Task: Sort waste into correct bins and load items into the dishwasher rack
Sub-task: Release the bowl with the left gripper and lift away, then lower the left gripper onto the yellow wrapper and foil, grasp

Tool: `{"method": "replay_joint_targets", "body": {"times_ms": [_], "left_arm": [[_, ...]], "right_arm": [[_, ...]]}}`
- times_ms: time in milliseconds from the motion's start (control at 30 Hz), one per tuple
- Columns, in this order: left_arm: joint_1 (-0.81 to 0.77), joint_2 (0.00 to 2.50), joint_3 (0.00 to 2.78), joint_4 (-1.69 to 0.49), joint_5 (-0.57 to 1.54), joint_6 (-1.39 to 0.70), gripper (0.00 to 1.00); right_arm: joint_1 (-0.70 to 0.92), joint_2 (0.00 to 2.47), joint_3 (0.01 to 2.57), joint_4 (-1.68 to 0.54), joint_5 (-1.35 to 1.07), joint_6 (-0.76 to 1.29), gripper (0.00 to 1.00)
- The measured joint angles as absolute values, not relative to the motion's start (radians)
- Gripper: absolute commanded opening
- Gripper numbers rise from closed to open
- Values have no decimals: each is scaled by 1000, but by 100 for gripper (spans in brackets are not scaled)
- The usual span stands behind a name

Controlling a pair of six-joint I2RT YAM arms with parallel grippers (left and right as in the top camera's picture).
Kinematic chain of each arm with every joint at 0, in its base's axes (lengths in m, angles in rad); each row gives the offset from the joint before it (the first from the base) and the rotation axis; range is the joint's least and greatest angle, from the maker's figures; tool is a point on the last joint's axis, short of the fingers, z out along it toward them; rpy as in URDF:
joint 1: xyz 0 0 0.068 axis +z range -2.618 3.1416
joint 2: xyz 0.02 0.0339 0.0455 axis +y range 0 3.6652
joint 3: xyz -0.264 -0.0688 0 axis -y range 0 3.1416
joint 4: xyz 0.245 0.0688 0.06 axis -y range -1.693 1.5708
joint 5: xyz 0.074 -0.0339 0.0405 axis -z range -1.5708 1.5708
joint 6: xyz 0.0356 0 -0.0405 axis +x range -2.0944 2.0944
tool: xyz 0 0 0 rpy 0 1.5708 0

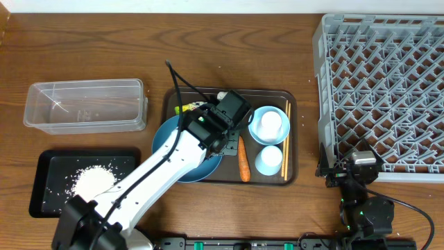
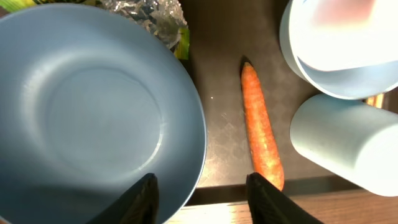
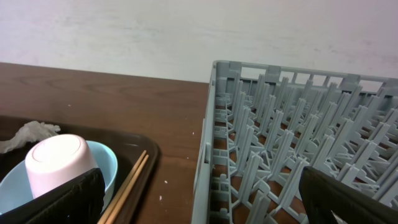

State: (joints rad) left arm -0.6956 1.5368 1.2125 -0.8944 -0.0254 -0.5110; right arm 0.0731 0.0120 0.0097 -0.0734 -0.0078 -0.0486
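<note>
A wide dark-blue bowl (image 1: 182, 154) (image 2: 87, 112) lies at the left end of the brown tray. My left gripper (image 1: 223, 144) (image 2: 202, 199) is open astride its right rim, one finger over the inside, the other outside, neither pressing. The orange carrot (image 1: 243, 161) (image 2: 261, 127) lies just right of the bowl. The wrapper (image 1: 186, 108) (image 2: 149, 15) shows behind the bowl. A pale cup sits upside down in the light-blue bowl (image 1: 269, 125) (image 3: 106, 165), with another cup (image 1: 269, 160) and chopsticks (image 1: 286, 139) (image 3: 127, 183) beside it. Rice (image 1: 90, 182) lies in the black tray (image 1: 48, 167). My right gripper (image 1: 350, 167) (image 3: 199, 205) is open and empty by the grey rack (image 1: 385, 90) (image 3: 298, 143).
The clear plastic tub (image 1: 83, 104) stands at the upper left, holding nothing. The brown serving tray (image 1: 232, 94) lies mid-table between the bins and the rack. A strip of bare wood separates the tray's right edge from the rack's left wall.
</note>
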Motion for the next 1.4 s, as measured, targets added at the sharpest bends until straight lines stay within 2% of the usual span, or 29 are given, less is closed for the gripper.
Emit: {"method": "replay_joint_targets", "body": {"times_ms": [133,233,467,667,833,967,1067,1400], "left_arm": [[-696,1519,1213,-902,-6,-517,60],[-695,1504,1213,-912,1,-516,66],[-682,1450,1237,-958,9,-467,66],[-551,1448,1405,-1120,101,-424,69],[-453,1448,1471,-1171,179,-397,72],[-429,1476,1472,-1163,202,-381,89],[-429,1518,1473,-1117,212,-374,94],[-429,1582,1472,-1012,215,-347,97]], "right_arm": [[73,12,10,-73,-8,-49,99],[73,12,10,-73,-8,-49,99],[73,12,10,-73,-8,-49,99],[73,12,10,-73,-8,-49,99],[73,12,10,-73,-8,-49,99],[73,12,10,-73,-8,-49,99],[73,12,10,-74,-8,-49,99],[73,12,10,-73,-8,-49,99]]}}
